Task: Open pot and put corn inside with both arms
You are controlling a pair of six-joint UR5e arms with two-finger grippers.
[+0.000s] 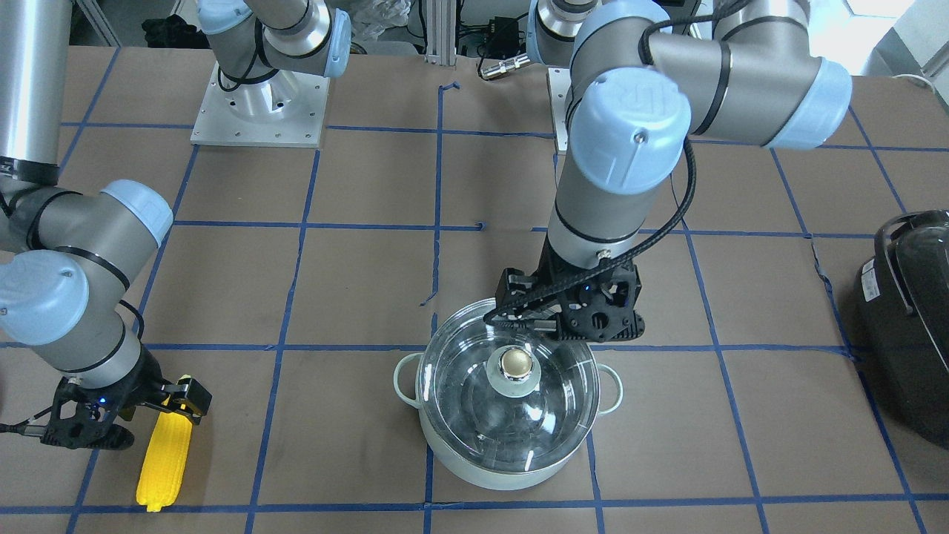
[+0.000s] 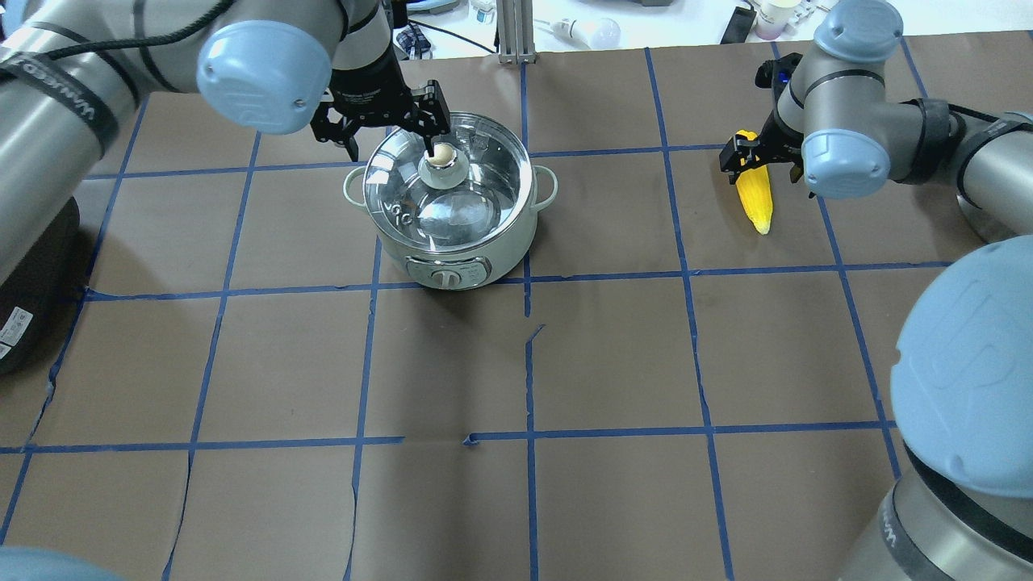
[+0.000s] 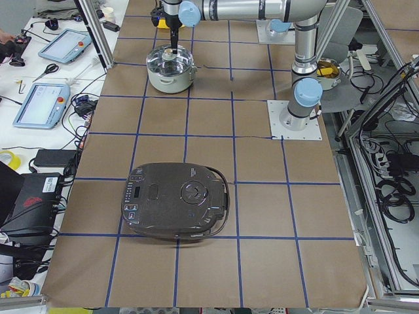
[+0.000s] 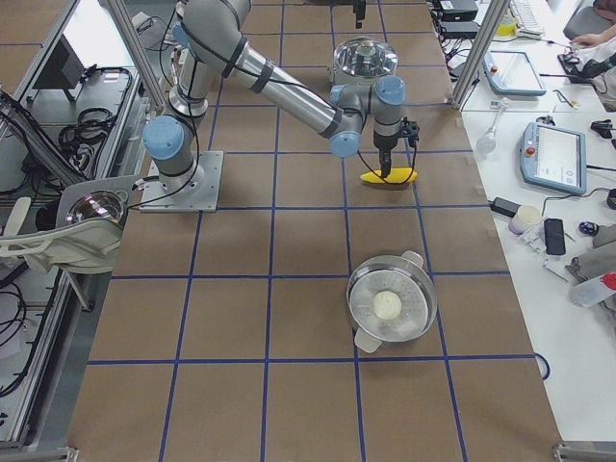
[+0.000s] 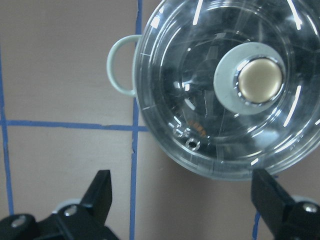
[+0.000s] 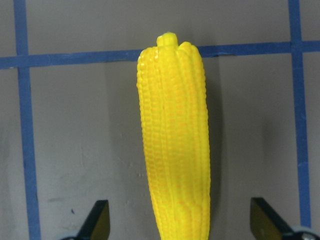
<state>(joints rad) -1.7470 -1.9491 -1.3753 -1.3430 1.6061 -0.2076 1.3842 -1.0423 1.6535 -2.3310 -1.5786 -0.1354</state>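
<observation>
The pale-green pot [image 1: 511,460] stands mid-table with its clear glass lid [image 1: 474,386] on and the brass-coloured knob [image 1: 517,363] on top. My left gripper [image 1: 567,319] hovers open above the lid, touching nothing. In the left wrist view the knob [image 5: 259,81] sits off-centre, up and right of the gripper [image 5: 181,177]. The yellow corn [image 1: 164,460] lies flat on the table. My right gripper [image 1: 152,415] is open and low over the corn. In the right wrist view the corn [image 6: 175,140] runs between the fingers [image 6: 97,220].
A large black appliance [image 1: 908,326] sits at the table's end on my left side. A steel steamer tray [image 4: 358,289] holding a white bun lies at the table's other end. Both arm bases [image 1: 259,104] stand at the robot's edge. Blue tape lines cross the brown table.
</observation>
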